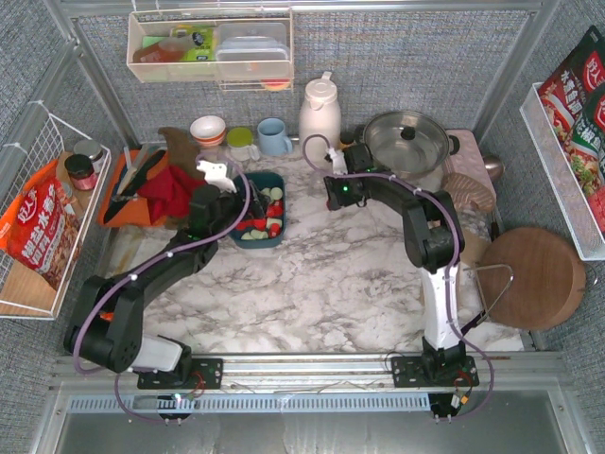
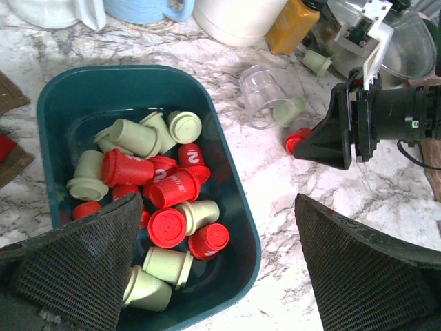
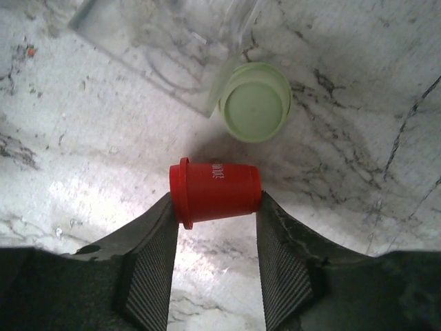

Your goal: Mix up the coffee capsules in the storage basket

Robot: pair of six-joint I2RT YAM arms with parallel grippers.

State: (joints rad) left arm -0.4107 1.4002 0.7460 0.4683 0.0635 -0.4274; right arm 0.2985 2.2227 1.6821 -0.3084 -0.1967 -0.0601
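The dark teal storage basket [image 2: 238, 207] [image 1: 280, 238] holds several red and mint green coffee capsules [image 2: 165, 189] in a loose heap. My left gripper [image 2: 217, 200] hangs open over the basket's back left part, one finger above the capsules and the other above the marble. On the table to the basket's right lies a red capsule [image 3: 215, 192] [image 2: 296, 140] on its side. My right gripper [image 3: 215, 203] [image 2: 324, 138] has both fingertips pressed against its two ends. A green capsule [image 3: 253, 102] [image 2: 289, 110] rests just beyond it, against a tipped clear cup [image 2: 265, 96] [image 3: 165, 48].
Another green capsule [image 2: 317, 62] lies farther back near the pot [image 1: 406, 140]. A white jug [image 1: 319, 109], a blue mug [image 1: 274, 137] and bowls line the back. The orange tray [image 1: 132, 180] sits left of the basket, and a round wooden board [image 1: 529, 274] at the right.
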